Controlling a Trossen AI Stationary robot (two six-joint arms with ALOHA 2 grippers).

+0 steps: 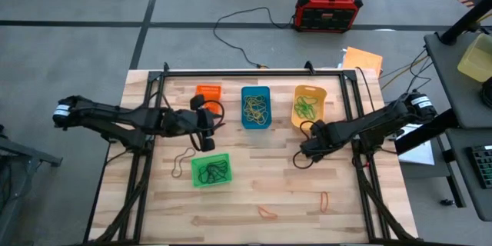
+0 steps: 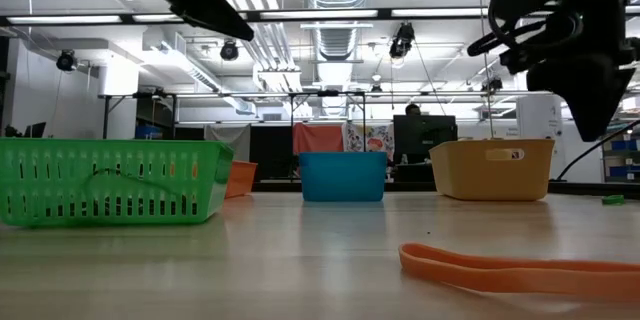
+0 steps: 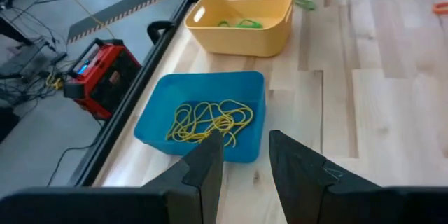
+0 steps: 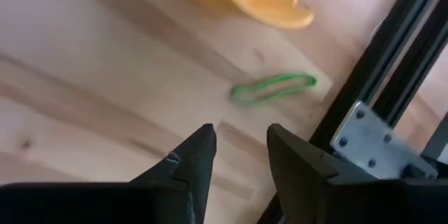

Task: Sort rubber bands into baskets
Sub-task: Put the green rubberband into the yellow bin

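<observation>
**Sort mostly done, a few bands left on the bench**

Landmark: blue rectangular plastic basket [image 1: 256, 107], back-centre of the wooden bench [image 1: 261, 192].

Done, judging by what lies where:
- Blue basket holds a tangle of thin yellow rubber bands [image 3: 208, 120].
- Yellow-orange plastic basket [image 1: 310, 105], just right of the blue one, has green bands [image 3: 238, 23] in it.
- Bright green plastic basket [image 1: 211, 170], nearer the front and left of the blue one, holds dark bands [image 1: 213, 171].
- Small orange plastic basket [image 1: 208, 92], left of the blue one; can't tell its contents.

Left:
- Loose green rubber band [image 4: 273, 87] on the bench just right and front of the yellow-orange basket, beside the black frame rail.
- Two orange bands well in front of the blue basket: one [image 1: 267, 212] near front-centre, one [image 1: 324, 198] to its right.
- A thin brownish loop [image 1: 182, 161] just left of the green basket.

Claws:
- Right claw [image 4: 239, 155] sits above the bench right and front of the blue basket, near the yellow-orange one. Fingers apart, nothing between them; loose green band lies just ahead of it.
- Left claw [image 3: 245, 156] hovers left-front of the blue basket, aimed at it. Fingers part open, narrow gap, nothing held that I can see.

My read: roughly four strays to go, green one likely next.
</observation>
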